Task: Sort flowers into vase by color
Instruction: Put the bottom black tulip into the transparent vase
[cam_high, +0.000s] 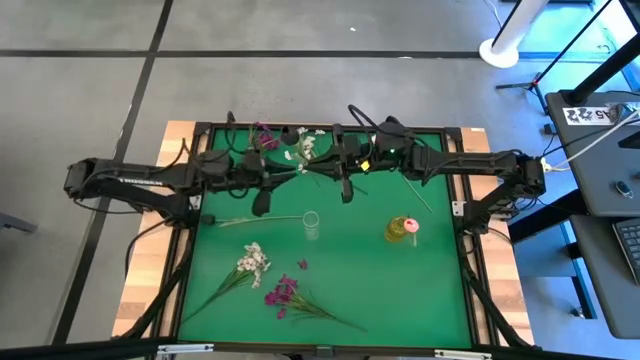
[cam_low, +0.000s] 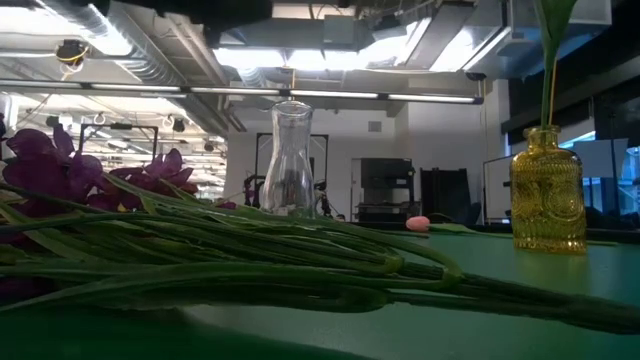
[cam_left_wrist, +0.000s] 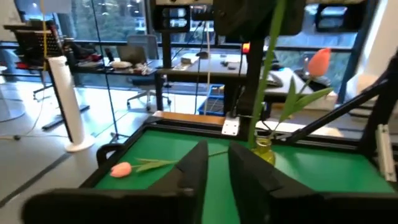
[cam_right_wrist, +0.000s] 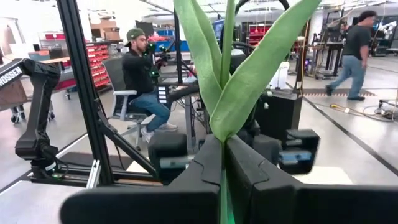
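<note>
My right gripper (cam_high: 345, 190) hangs over the far middle of the table, shut on a green leafy stem (cam_right_wrist: 225, 93); its bloom is out of view. My left gripper (cam_high: 262, 200) hovers to the left of it, open and empty (cam_left_wrist: 214, 171). A yellow glass vase (cam_high: 399, 230) stands upright with a pink tulip (cam_left_wrist: 319, 62) in it, and a clear glass vase (cam_high: 311, 226) stands mid-table. White sprays (cam_high: 252, 262) and purple sprays (cam_high: 283, 293) lie flat near the front. More purple (cam_high: 263, 133) and white flowers (cam_high: 305, 146) lie at the far edge. My right gripper pinches the leafy stem between its two shut fingers (cam_right_wrist: 249, 171), just below the point where the long leaves (cam_right_wrist: 261, 68) fork off. The stem runs on past the fingertips with its leaves spreading beyond them. It is lifted clear of the table.
A loose pink tulip (cam_left_wrist: 121, 168) lies flat on the green mat near the far right. A dark-headed flower with a thin stem (cam_high: 255, 219) lies left of the clear vase. The raised black frame (cam_high: 190, 230) borders the mat. People sit and walk in the room beyond.
</note>
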